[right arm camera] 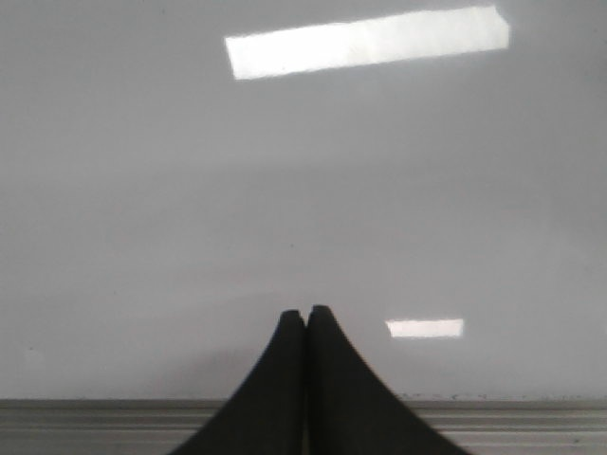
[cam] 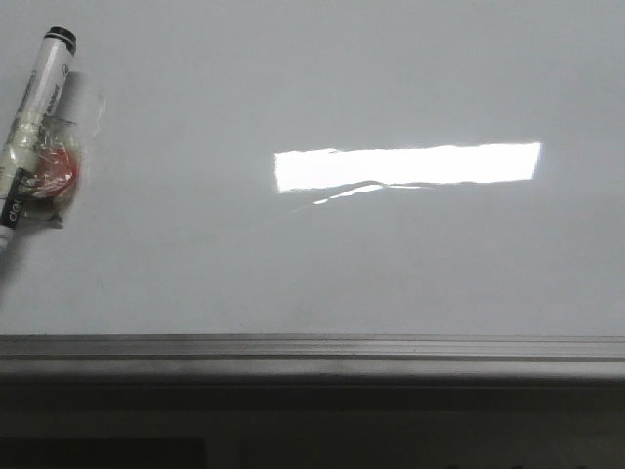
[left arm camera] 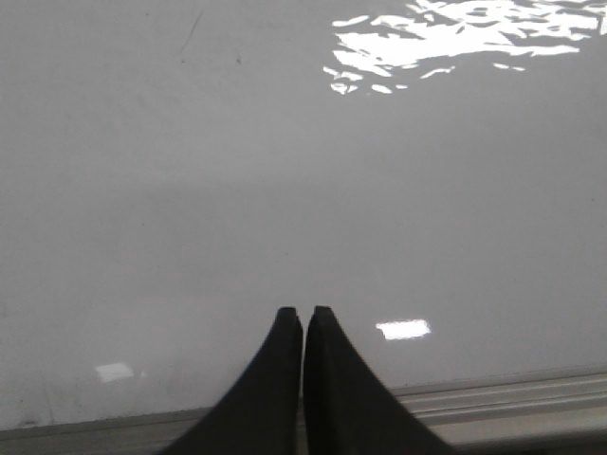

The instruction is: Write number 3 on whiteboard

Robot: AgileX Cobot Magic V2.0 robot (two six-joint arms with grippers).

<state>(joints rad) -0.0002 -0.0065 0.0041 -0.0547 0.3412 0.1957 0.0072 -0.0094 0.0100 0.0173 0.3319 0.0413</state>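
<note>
The whiteboard fills the front view, glossy pale grey with a bright rectangular reflection and a grey ridged edge strip along its near side. No drawn number 3 shows on it. A white marker with a black cap lies at the far left, with a clear wrap and something red around its middle. My left gripper is shut and empty over the board near its edge strip. My right gripper is shut and empty over the board near the strip. Neither gripper shows in the front view.
The ridged metal edge strip runs across the board's near side, with a dark area below it. It also shows in the left wrist view and the right wrist view. Faint smudges mark the board.
</note>
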